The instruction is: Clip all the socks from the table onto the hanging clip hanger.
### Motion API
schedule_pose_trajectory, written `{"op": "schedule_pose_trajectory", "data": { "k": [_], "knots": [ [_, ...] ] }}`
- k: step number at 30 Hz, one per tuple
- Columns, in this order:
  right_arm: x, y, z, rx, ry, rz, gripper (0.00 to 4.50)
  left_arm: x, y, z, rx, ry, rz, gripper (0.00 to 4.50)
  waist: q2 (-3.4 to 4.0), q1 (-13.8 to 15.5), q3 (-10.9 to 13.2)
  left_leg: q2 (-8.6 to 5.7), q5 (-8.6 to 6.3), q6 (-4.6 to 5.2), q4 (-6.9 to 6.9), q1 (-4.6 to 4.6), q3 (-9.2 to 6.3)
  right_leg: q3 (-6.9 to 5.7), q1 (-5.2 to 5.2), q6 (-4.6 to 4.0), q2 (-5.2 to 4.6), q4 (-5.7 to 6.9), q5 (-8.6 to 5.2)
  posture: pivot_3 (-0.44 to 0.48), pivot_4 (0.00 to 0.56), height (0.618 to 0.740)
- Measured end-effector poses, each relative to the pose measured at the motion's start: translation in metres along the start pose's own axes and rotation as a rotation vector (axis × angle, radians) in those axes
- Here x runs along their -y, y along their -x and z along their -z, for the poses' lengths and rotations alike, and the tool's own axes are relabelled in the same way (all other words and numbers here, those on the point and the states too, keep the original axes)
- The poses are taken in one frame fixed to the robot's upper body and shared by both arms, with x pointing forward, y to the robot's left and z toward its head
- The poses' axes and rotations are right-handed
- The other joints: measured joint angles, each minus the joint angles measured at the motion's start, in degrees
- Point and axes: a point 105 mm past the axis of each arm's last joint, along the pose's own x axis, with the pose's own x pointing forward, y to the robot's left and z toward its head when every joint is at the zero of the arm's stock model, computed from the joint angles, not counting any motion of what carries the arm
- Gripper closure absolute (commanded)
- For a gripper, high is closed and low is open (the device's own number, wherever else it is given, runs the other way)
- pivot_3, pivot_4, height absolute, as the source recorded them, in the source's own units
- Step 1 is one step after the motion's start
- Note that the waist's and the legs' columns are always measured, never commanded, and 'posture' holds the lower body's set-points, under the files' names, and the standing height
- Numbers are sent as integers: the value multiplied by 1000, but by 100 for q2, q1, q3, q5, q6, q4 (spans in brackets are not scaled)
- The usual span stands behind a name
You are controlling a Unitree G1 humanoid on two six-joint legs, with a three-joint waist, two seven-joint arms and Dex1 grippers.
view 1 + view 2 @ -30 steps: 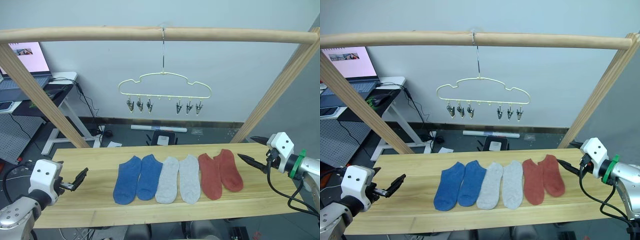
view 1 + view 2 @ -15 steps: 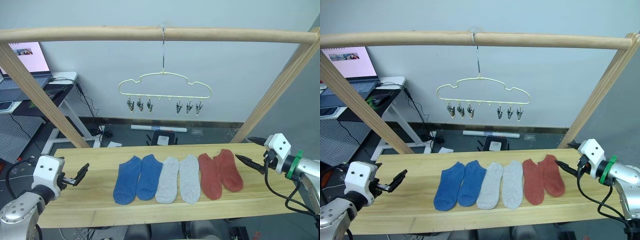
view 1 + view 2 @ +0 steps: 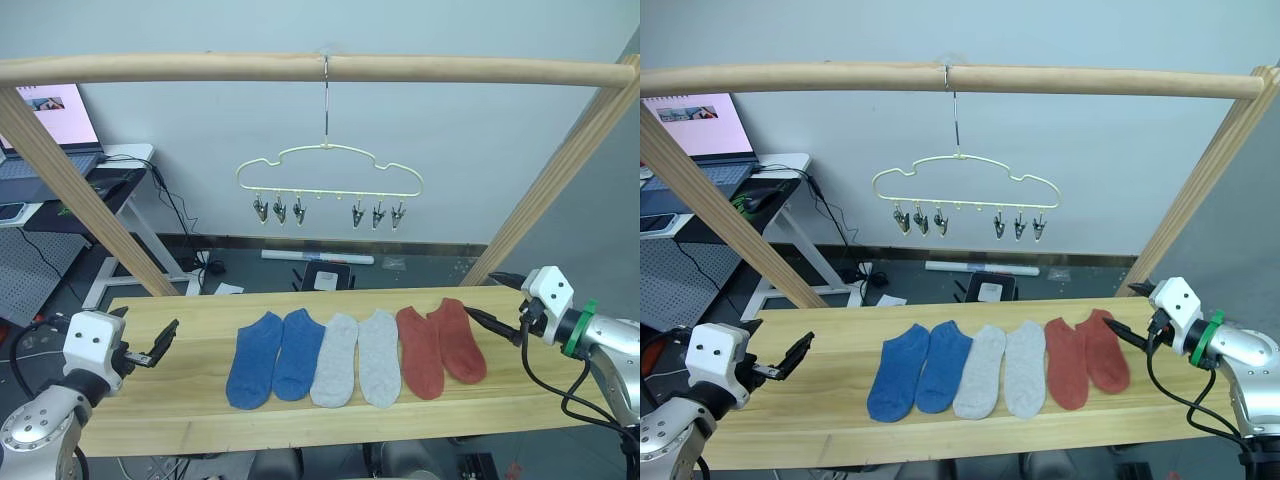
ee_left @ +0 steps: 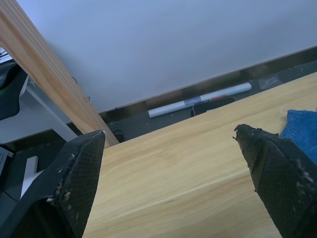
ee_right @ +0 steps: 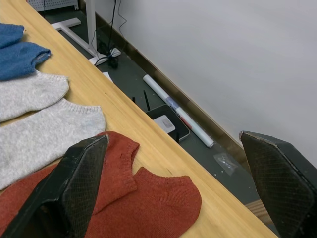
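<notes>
Six short socks (image 3: 357,356) lie flat in a tidy row across the middle of the light-wood bench (image 3: 190,400), toes toward the front edge: two blue, two pale grey, two rust red, paired side by side. Above its far edge the pale yellow clip hanger (image 3: 329,172) hangs from a wooden pole (image 3: 200,68), its clips bare. The left hand (image 3: 163,340) hovers open near the bench's left end; the right hand (image 3: 484,322), also open, sits just beside the outermost red sock.
</notes>
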Motion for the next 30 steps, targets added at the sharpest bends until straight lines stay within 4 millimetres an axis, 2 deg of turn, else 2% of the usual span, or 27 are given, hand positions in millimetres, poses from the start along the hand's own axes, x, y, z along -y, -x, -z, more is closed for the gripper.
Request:
{"op": "schedule_pose_trajectory", "data": {
  "k": [6, 8, 11, 15, 19, 22, 26, 30],
  "knots": [
    [0, -15, -40, 133, 11, 9, 52, -2, 1, -1, 17, 9, -28, 0, 3, -2, 3, 2, 0, 0, 1, 1, -2, 0, -1, -1, 1, 5, 0, 19, 146, 738],
    [-3, -21, -60, 191, 24, -8, 52, 0, 0, 1, 21, 25, -38, 0, 2, -5, 6, 4, 0, 0, 0, -1, -2, 1, -1, 0, 1, 4, 0, 16, 148, 738],
    [-14, -29, -86, 253, 76, -62, 52, 5, -3, -6, 58, 46, -43, 0, 0, -2, 10, 4, 0, 0, 0, -3, -6, -2, -1, 0, 1, 4, 0, 13, 152, 738],
    [-32, -36, -108, 297, 111, -153, 52, 12, -10, -15, 101, 93, -54, 0, 0, 12, 16, 4, 0, 0, 1, -12, -17, -5, -2, 5, 0, 2, 3, 5, 158, 738],
    [-52, -43, -135, 362, 148, -250, 52, 34, -27, -34, 165, 133, -6, 0, -6, 8, 48, 2, 0, 0, 9, -22, -28, -7, -3, 11, 0, 1, 7, 4, 163, 738],
    [-61, -44, -144, 388, 152, -286, 52, 44, -38, -50, 221, 145, 19, 0, -16, 7, 66, 1, 0, 0, 8, -27, -35, -10, -2, 16, 0, -2, 10, 1, 172, 738],
    [-66, -47, -143, 376, 128, -305, 52, 55, -49, -69, 281, 145, 57, 0, -17, 4, 113, -1, 0, 0, 8, -40, -41, -12, -9, 8, 1, -4, 16, -13, 180, 738],
    [-69, -46, -147, 383, 138, -311, 0, 63, -59, -84, 338, 151, 78, 869, -12, 0, 136, -3, 0, 0, 8, -53, -46, -23, -14, -3, 1, -13, 25, -28, 183, 738]
  ]
}}
